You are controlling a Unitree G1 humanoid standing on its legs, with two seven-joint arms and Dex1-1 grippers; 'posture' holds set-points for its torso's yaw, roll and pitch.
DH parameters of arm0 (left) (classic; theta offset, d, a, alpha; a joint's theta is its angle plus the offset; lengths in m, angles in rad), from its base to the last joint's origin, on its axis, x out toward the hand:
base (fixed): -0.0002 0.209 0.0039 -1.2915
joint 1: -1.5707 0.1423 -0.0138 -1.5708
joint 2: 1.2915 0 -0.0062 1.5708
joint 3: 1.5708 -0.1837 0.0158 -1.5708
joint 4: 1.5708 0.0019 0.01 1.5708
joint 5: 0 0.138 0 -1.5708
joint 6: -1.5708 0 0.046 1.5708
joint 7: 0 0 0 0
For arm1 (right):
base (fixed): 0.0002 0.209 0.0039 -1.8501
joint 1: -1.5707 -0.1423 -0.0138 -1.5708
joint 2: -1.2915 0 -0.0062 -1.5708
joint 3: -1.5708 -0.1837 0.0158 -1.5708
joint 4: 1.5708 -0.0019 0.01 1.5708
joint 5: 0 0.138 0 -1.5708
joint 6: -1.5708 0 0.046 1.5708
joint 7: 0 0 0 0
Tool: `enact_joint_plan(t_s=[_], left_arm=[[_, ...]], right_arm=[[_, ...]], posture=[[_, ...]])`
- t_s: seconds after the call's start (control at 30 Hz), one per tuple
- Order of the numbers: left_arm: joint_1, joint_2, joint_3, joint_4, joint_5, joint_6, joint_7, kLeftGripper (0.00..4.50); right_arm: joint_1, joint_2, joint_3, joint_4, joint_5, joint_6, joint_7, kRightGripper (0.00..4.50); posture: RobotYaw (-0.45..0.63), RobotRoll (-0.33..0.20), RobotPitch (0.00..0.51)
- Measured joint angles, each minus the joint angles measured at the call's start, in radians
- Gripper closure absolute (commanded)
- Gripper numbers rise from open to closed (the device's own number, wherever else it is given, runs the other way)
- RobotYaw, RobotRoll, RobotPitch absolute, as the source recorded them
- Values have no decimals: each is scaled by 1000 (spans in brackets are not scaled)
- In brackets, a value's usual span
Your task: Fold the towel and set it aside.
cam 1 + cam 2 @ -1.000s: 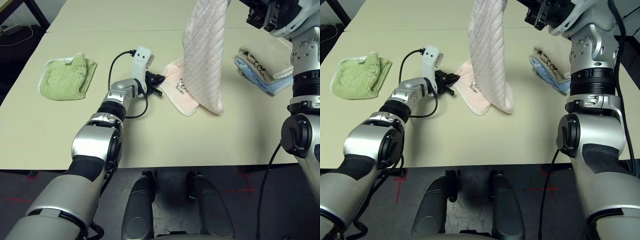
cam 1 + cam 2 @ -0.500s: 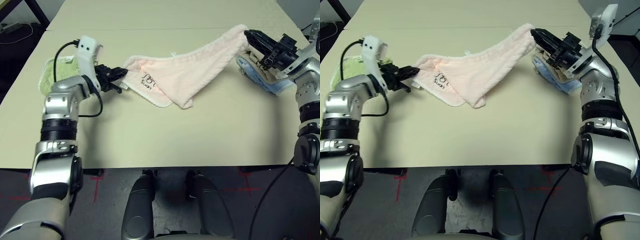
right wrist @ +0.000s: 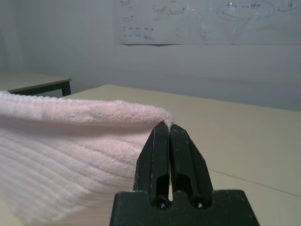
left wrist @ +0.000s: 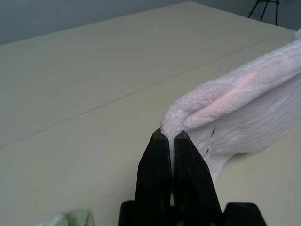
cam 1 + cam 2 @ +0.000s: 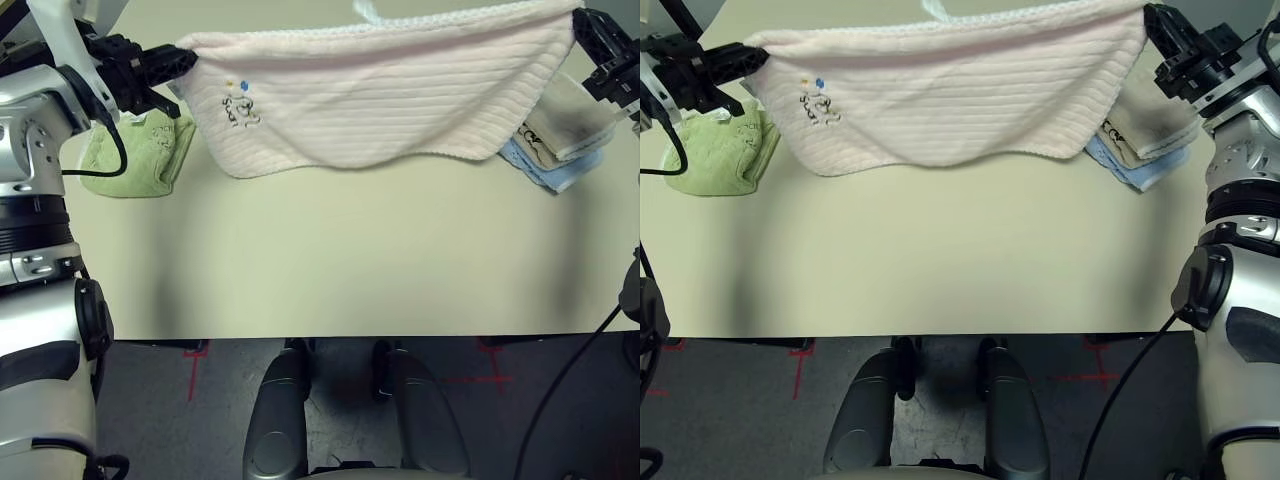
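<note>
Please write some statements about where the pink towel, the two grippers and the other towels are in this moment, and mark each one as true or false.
1. The pink towel is stretched between the left gripper and the right gripper. True.
2. The left gripper is open. False: it is shut on a towel corner.
3. The green towel lies on the table at the robot's left. True.
4. The pink towel lies folded flat on the table. False: it hangs spread out above it.
5. The beige and blue towels are at the robot's right. True.
</note>
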Motion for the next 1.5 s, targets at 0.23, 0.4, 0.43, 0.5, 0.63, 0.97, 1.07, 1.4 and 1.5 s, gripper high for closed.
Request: enact_joint_plan(t_s=[0.23, 0.4, 0.43, 0.5, 0.63, 0.97, 1.07, 1.4, 1.5], left_arm=[[-166, -110, -52, 385, 105, -253, 132, 4481], [-298, -137, -52, 585, 154, -458, 223, 4481], [-315, -137, -46, 599, 155, -485, 229, 4481], [-331, -137, -33, 600, 155, -544, 232, 4481], [-302, -126, -15, 582, 149, -569, 208, 4481], [243, 68, -70, -87, -15, -60, -204, 4481], [324, 157, -71, -208, -63, 38, -291, 4481], [434, 278, -85, -302, -126, 108, -464, 4481], [464, 295, -85, -309, -135, 111, -490, 4481]], right_arm=[[-103, 93, 33, 108, -78, -48, -145, 4500], [-172, 98, 26, 141, -104, -136, -238, 4500], [-179, 98, 16, 142, -101, -148, -236, 4500], [-188, 98, -8, 142, -83, -166, -212, 4500], [-184, 94, -40, 130, -35, -164, -91, 4500], [146, 50, 36, -181, 6, 78, 278, 4500], [249, -1, 73, -257, 3, 125, 362, 4500], [394, -127, 166, -278, -68, 92, 536, 4500], [436, -157, 187, -278, -80, 88, 580, 4500]], posture=[[54, 0, 300], [53, 0, 297], [51, 0, 297], [51, 0, 296], [48, 0, 302], [45, 0, 314], [51, 0, 312], [56, 0, 312], [55, 0, 313]])
